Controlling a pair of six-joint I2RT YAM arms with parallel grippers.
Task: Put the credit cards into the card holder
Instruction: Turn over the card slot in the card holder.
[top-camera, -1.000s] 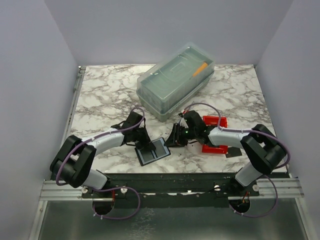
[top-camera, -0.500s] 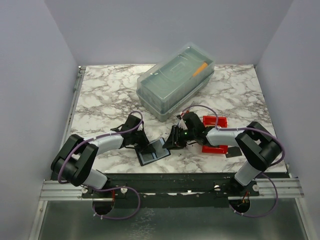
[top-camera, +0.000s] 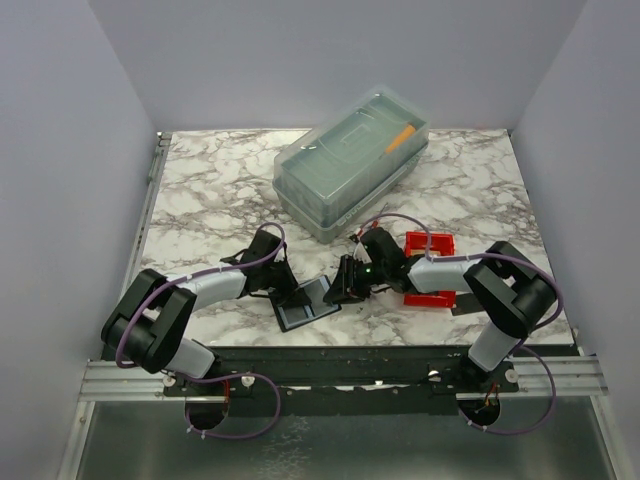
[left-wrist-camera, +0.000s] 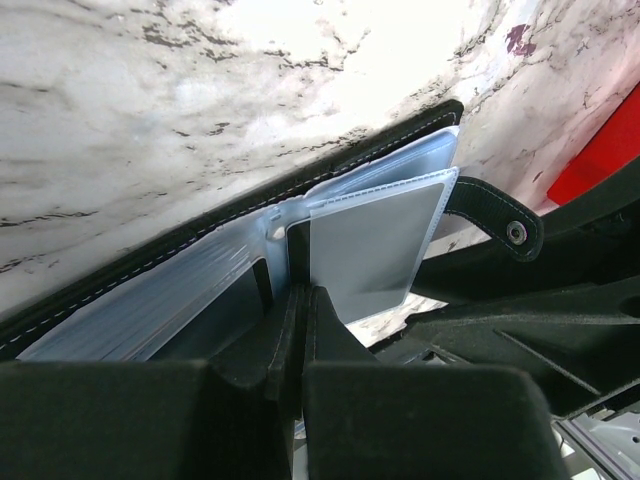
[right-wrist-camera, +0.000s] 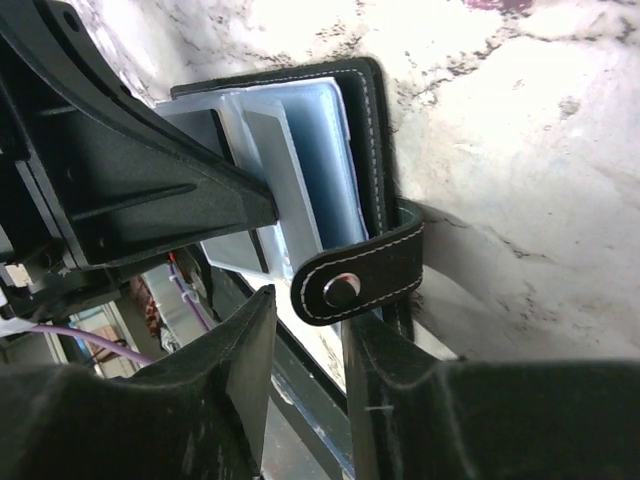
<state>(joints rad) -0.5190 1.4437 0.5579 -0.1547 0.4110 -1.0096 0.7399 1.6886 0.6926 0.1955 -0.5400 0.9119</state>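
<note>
My pressed-together left pincer (top-camera: 291, 293) rested on the open black stitched card holder (top-camera: 310, 310), at nine o'clock from my half-spread right pincer (top-camera: 347, 287).

My left arm (top-camera: 215, 283) at lower left and right arm (top-camera: 452, 272) at lower right are pale grey links between bulky black joints. Purple cables (top-camera: 237, 437) loop along both. My left gripper (left-wrist-camera: 300, 300) and right gripper (right-wrist-camera: 310, 310) are matte black.
</note>
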